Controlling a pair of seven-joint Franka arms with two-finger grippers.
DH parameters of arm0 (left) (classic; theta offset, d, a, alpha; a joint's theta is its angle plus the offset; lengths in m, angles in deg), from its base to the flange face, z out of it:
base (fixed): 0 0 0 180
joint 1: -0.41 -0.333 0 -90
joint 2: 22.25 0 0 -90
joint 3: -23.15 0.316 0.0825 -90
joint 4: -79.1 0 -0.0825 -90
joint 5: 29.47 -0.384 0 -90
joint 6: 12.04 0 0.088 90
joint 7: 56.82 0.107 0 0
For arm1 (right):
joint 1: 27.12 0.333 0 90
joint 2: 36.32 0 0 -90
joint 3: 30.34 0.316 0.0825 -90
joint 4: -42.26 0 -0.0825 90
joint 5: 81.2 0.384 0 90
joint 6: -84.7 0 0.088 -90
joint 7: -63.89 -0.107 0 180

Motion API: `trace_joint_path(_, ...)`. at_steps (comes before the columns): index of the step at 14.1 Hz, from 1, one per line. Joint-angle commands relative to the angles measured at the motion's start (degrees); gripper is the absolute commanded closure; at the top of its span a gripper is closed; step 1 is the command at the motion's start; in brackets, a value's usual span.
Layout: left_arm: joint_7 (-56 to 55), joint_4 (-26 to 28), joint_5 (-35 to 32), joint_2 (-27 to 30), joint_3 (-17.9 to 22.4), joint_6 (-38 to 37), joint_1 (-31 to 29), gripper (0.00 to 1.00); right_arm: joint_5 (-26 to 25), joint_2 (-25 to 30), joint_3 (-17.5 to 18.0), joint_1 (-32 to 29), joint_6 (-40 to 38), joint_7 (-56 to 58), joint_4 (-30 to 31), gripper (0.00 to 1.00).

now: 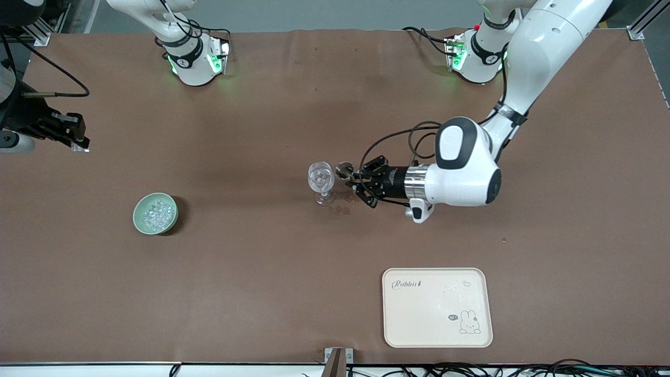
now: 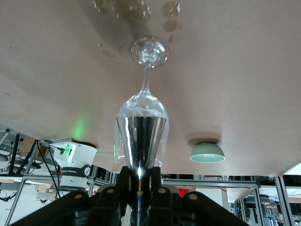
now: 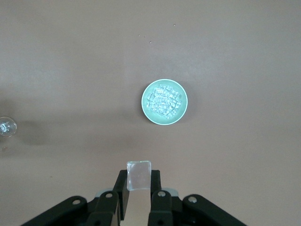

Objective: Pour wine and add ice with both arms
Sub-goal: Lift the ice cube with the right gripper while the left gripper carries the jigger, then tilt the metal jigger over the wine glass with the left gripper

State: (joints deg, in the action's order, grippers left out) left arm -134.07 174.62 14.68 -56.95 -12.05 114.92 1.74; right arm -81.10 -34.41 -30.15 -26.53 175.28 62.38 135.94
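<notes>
A clear stemmed glass [image 1: 321, 179] stands mid-table; it also shows in the left wrist view [image 2: 148, 52]. My left gripper [image 1: 353, 180] is close beside the glass, level with its cup. In the left wrist view the left gripper [image 2: 140, 178] is shut on a shiny metal measuring cup [image 2: 141, 139], whose mouth faces the glass [image 1: 321, 178]. The ice [image 1: 156, 213] lies in a green bowl [image 1: 136, 214] toward the right arm's end. My right gripper [image 1: 78, 142] hangs high at that end, over the table beside the bowl. In the right wrist view it [image 3: 138, 182] is shut on a flat scoop with a clear square tip [image 3: 138, 174], off to the side of the ice [image 3: 164, 101].
Wet stains [image 1: 341, 209] mark the table by the glass's foot. A cream tray [image 1: 398, 324] with a rabbit print lies near the front edge, toward the left arm's end. The green bowl also shows in the left wrist view [image 2: 207, 153].
</notes>
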Motion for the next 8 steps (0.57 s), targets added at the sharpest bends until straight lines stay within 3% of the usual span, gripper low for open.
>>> trace_joint_path(1, -2.5, 2.0, -0.7, 3.0, 0.4, 1.1, 1.0, 1.00, -0.3, -0.3, 0.4, -0.9, -0.3, 1.2, -0.7, 0.99)
trace_joint_path(8, -9.7, 2.0, -8.3, 3.5, 0.3, 2.6, 3.7, 1.00, 0.3, -0.3, 0.4, -2.2, 0.3, 2.4, -0.1, 0.98)
